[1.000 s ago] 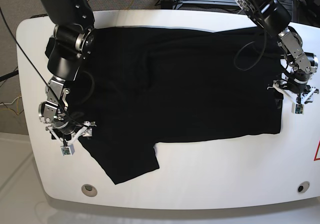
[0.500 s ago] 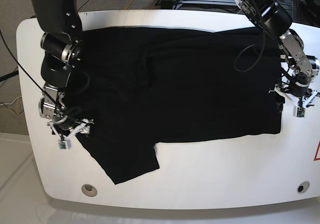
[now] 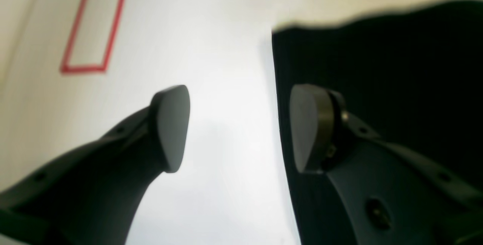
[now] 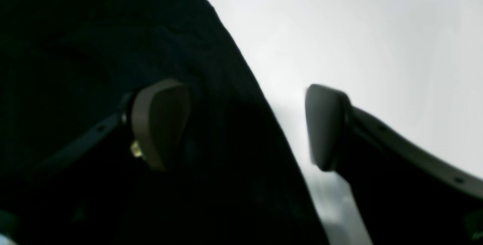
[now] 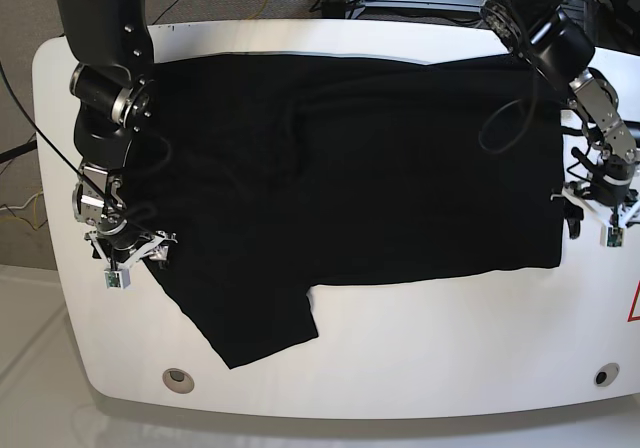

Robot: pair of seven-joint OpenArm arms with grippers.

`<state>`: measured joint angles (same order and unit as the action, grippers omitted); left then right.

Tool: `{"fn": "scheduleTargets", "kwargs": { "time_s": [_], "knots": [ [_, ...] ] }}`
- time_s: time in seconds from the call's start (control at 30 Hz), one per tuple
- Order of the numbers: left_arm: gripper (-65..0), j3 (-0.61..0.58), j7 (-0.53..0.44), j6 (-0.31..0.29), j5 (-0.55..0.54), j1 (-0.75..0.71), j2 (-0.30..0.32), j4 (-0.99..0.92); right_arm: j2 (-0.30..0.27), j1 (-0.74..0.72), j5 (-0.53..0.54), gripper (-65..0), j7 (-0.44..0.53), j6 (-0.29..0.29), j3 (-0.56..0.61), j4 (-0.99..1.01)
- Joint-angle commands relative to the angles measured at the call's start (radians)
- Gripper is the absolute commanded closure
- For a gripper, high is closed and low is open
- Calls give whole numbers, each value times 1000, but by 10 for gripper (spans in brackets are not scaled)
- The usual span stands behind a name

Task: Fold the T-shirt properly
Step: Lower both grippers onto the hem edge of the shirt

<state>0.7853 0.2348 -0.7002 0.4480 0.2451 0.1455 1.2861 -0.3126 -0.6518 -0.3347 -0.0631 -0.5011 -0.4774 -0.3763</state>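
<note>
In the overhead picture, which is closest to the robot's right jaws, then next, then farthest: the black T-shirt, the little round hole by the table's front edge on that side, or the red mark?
1. Large plain black cloth T-shirt: right beside the right gripper, at its edge.
2. Small round table hole: nearer the front edge, same side.
3. Red tape mark: far across, at the opposite edge.

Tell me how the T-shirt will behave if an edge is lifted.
The T-shirt will likely be floppy: it lies flat with soft wrinkles and a sleeve flopped toward the table's near edge. It probably drapes and sags from any pinched point. Spread so wide, the rest would likely drag across the smooth white top rather than lift.
</note>
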Motion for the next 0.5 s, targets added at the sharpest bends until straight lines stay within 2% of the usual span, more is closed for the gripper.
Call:
{"fn": "scheduleTargets", "kwargs": {
  "time_s": [0.0, 0.2, 0.47],
  "knots": [
    [-392, -2, -22, 2, -13, 15, 18, 17, -3, 13, 6, -493, -7, -12, 1, -13],
    [-392, -4, -22, 2, -13, 30, 32, 17, 36, 27, 7, -489, -11, -31, 1, -13],
    [-392, 0, -22, 2, -13, 38, 41, 16, 56, 54, 13, -489, -13, -44, -1, -13]
  ]
}}
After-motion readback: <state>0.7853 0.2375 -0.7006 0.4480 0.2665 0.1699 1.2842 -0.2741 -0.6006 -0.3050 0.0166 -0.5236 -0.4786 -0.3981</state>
